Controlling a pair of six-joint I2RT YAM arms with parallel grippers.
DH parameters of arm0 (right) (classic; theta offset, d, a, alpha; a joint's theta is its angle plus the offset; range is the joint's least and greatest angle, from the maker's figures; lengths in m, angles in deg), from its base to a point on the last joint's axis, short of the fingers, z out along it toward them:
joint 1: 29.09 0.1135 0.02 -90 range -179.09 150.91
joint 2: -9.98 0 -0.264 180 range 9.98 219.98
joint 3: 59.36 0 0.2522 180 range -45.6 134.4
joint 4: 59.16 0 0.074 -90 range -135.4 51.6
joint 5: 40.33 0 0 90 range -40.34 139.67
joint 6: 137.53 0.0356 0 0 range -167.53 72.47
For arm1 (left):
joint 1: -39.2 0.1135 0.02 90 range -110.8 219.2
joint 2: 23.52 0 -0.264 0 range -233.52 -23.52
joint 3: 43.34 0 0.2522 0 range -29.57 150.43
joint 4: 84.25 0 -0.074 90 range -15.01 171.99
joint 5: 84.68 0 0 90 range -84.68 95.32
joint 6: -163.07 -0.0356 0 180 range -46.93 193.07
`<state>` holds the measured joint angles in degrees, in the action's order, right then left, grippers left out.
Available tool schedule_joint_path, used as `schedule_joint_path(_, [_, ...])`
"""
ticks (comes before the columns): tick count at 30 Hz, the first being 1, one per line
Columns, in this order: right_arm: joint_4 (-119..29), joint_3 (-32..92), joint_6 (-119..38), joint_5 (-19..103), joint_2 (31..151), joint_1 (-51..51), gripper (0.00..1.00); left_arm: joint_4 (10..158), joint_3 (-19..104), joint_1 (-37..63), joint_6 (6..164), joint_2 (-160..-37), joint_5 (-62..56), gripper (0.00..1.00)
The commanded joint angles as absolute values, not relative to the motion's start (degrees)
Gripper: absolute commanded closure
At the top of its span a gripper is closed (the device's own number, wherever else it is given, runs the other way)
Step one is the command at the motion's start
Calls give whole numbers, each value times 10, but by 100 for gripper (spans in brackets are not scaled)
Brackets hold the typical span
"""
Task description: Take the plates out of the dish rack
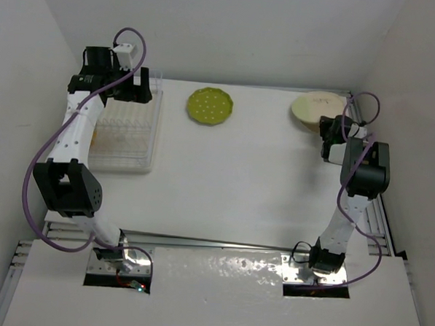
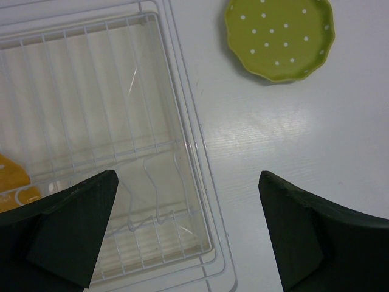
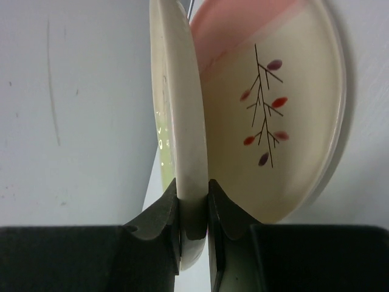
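The dish rack stands at the far left; in the left wrist view its wire rim shows. My left gripper hovers open over its far right corner, holding nothing. An orange-yellow plate peeks out in the rack at that view's lower left. The lime green plate lies flat on the table right of the rack. My right gripper is shut on the rim of the cream and pale green plate at the far right. The pink and cream plate lies beneath it.
White walls close in on the left, back and right. The table's right edge and a metal rail run beside the right arm. A purple cable loops off the left arm.
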<state>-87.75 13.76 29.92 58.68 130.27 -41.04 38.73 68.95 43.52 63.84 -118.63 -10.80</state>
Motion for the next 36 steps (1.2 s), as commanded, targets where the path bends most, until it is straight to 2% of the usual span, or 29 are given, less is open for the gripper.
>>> schedule_joint_path(1, [-1029,155,324,614,1282,-423,100,392,711,441,626,-1196,-105,0])
schedule_joint_path(10, [-1024,148,326,633,1294,-428,100,389,707,441,621,-1193,-108,0])
schedule_joint_path(18, [-987,165,319,583,1316,-427,100,389,705,441,619,-1192,-117,0])
schedule_joint_path(19, [-979,169,314,568,1317,-427,98,389,704,441,619,-1192,-117,0])
schedule_joint_path(21, [-939,178,302,556,1315,-428,83,390,705,441,620,-1192,-118,0])
schedule_joint_path(22, [-925,180,295,547,1313,-427,64,390,705,441,619,-1192,-118,0])
schedule_joint_path(23, [-882,183,288,543,1304,-428,56,389,705,441,619,-1192,-118,0])
schedule_joint_path(25, [-821,200,258,541,1291,-427,48,388,707,441,617,-1191,-119,0])
schedule_joint_path(27, [-705,234,221,541,1274,-427,42,388,708,442,616,-1191,-120,0])
schedule_joint_path(29, [-615,258,201,543,1271,-428,41,388,709,441,616,-1191,-122,0])
schedule_joint_path(36, [-520,301,165,570,1264,-428,40,387,724,441,616,-1202,-128,0])
